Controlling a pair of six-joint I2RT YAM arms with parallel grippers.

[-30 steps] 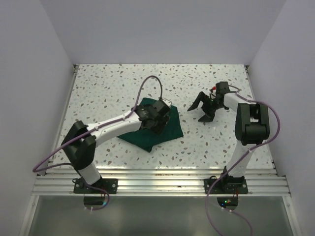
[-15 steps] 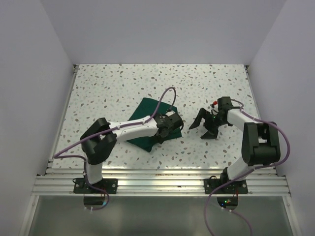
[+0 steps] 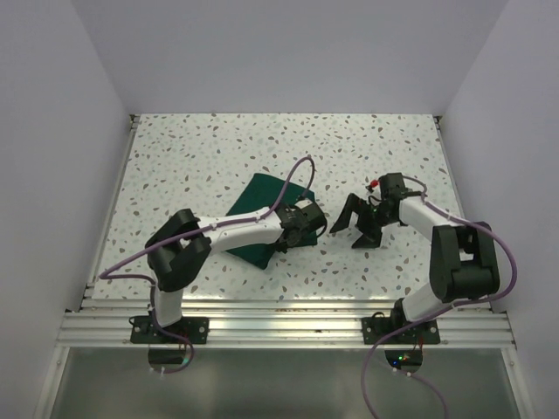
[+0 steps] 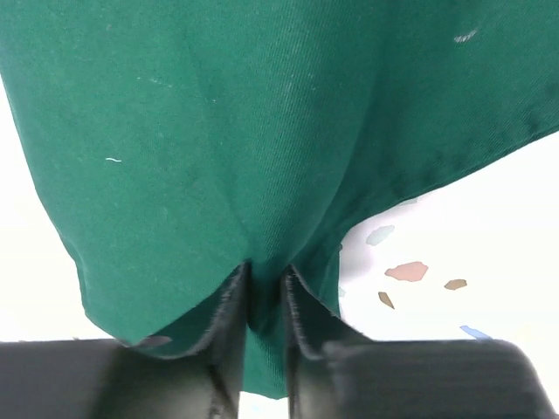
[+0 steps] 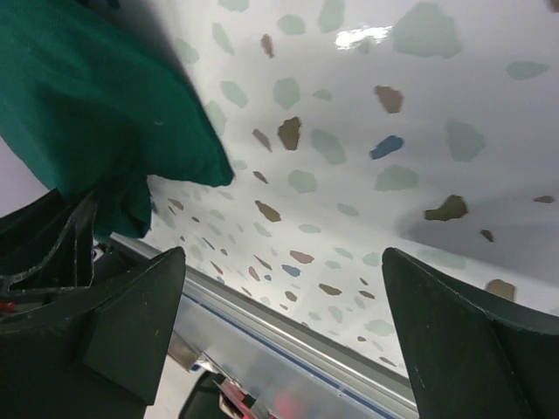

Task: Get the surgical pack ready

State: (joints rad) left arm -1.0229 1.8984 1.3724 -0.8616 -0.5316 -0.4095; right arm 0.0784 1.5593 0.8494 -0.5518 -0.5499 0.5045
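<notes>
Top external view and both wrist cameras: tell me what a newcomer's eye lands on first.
The dark green cloth stands out first, lying folded near the middle of the pale speckled table. Next comes the left gripper, its fingers pinched on a fold near the cloth's front corner. Just to the right, the right gripper hangs wide open over bare tabletop, holding nothing.

We see our right gripper (image 5: 281, 262) spread wide above the speckled table (image 5: 367, 131), a corner of the green cloth bundle (image 5: 96, 96) at upper left.
</notes>
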